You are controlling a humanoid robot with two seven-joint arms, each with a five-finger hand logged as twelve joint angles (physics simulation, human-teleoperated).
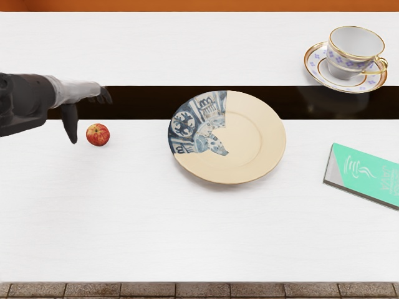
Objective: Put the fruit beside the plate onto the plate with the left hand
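Note:
A small red apple lies on the white table, left of the plate. The plate is cream with a blue patterned section on its left side and holds nothing. My left hand reaches in from the left edge, just above and left of the apple. Its dark fingers are spread, one pointing down beside the apple without holding it. The right arm does not show.
A white and gold teacup on a saucer stands at the back right. A green booklet lies at the right edge. A dark gap runs across the table behind the plate.

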